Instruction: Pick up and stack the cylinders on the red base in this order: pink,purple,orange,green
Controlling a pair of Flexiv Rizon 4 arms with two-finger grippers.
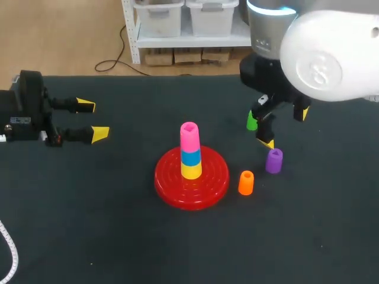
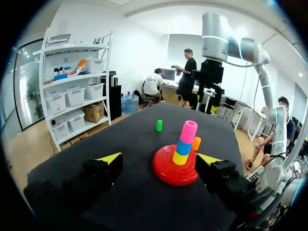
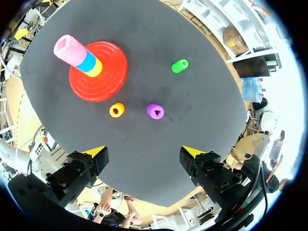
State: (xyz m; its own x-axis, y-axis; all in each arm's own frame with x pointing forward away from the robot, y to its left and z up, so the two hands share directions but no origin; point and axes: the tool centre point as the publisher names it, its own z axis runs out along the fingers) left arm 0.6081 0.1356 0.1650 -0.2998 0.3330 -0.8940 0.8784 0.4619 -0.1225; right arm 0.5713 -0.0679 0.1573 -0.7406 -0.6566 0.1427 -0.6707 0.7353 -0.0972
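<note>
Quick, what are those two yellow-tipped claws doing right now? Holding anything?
Left gripper: open, holding nothing.
Right gripper: open, holding nothing.

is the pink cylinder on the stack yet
On: the pink cylinder tops the blue piece and yellow piece on the red base.

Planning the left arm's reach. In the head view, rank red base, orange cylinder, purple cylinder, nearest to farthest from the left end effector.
From the left end effector:
1. Red base, mid-table.
2. Orange cylinder, beside the base's right.
3. Purple cylinder, farthest right.
</note>
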